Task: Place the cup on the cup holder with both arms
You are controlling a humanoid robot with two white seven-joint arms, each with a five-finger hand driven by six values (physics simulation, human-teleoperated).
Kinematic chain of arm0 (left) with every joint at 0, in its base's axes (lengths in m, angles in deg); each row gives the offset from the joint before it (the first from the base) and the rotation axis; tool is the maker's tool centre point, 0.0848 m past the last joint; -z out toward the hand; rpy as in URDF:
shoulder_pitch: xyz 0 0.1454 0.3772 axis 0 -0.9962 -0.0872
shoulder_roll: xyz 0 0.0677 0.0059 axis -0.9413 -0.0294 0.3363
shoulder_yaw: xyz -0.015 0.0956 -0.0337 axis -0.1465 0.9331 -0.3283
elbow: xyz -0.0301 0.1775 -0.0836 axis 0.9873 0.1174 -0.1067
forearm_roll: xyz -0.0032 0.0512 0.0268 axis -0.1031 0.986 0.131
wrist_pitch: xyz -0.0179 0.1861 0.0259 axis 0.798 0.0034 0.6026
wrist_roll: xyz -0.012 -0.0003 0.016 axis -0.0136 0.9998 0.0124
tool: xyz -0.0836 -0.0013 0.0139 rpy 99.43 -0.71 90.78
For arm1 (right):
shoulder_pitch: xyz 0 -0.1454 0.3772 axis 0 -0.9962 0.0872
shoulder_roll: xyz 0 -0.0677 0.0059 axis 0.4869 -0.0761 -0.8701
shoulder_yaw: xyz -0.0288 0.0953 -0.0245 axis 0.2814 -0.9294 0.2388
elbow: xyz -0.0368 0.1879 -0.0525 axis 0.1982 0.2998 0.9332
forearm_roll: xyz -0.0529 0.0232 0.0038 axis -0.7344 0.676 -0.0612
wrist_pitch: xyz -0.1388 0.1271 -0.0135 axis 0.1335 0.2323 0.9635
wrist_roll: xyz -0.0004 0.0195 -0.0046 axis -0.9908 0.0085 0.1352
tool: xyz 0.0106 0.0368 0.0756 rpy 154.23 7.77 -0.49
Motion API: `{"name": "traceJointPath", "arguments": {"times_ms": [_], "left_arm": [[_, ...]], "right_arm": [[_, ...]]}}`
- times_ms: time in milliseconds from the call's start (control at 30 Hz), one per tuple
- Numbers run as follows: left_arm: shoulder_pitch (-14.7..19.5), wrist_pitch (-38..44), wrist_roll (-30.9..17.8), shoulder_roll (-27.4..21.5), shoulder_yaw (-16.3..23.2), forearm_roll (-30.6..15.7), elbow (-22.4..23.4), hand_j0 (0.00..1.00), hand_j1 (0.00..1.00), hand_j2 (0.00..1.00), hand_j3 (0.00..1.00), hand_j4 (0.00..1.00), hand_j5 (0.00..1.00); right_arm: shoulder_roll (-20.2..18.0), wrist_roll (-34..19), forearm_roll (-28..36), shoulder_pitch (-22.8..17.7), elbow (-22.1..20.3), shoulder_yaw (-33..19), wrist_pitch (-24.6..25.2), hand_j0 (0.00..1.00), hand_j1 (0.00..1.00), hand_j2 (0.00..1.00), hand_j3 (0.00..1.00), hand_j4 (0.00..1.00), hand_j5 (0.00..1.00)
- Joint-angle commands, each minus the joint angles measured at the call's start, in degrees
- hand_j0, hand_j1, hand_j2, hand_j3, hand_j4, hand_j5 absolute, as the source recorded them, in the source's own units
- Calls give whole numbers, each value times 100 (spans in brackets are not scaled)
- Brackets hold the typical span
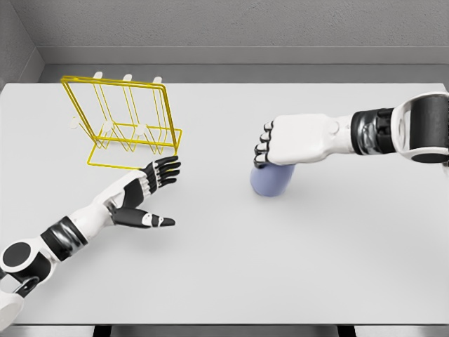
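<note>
A pale blue cup (271, 182) stands on the white table (224, 267) right of the middle. My right hand (270, 149) comes in from the right and sits over the cup's top, its fingers curled around the upper rim. The yellow wire cup holder (126, 126) with white-tipped pegs stands at the back left. Just in front of the holder's base, my left hand (156, 184) lies low over the table, palm open, fingers spread toward the right, holding nothing.
Grey walls close off the back and left of the table. The table's front edge (224, 324) runs along the bottom of the view.
</note>
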Motion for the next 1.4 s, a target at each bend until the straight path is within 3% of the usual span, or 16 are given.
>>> {"name": "traceJointPath", "arguments": {"times_ms": [0, 533, 900, 967, 1033, 1067, 1267, 1367], "left_arm": [[0, 0, 2, -6, -12, -19, 23, 100, 100, 100, 100, 100, 100], [-9, 0, 2, -6, -38, -19, 32, 100, 100, 100, 100, 100, 100], [-26, 0, 2, 3, -38, -19, 32, 100, 100, 100, 100, 100, 100], [-35, 0, 2, -6, -38, -19, 32, 100, 100, 100, 100, 100, 100], [-44, 0, 2, -6, -38, -19, 32, 100, 100, 100, 100, 100, 100], [-44, 0, 2, 3, -38, -19, 32, 100, 100, 100, 100, 100, 100], [-53, 0, 2, 3, -47, -19, 32, 100, 100, 100, 100, 100, 100], [-53, 0, 2, 3, -38, -19, 32, 100, 100, 100, 100, 100, 100]], "right_arm": [[96, 3, 20, 0, -4, 5, 13, 59, 59, 59, 59, 59, 59], [755, 3, 29, -35, -4, 208, 13, 59, 59, 59, 59, 59, 59], [957, 3, 29, -35, -4, 260, 13, 60, 60, 60, 60, 60, 60], [983, 3, 29, -44, -4, 260, 13, 66, 66, 66, 66, 66, 66], [966, 3, -7, -44, -4, 252, 13, 91, 91, 91, 91, 91, 91], [957, 3, -24, -44, -4, 252, 13, 97, 97, 97, 97, 97, 97], [913, 3, 11, -53, -4, 137, 13, 100, 100, 100, 100, 100, 100], [895, 3, 204, -237, -4, -715, 13, 100, 100, 100, 100, 100, 100]]}}
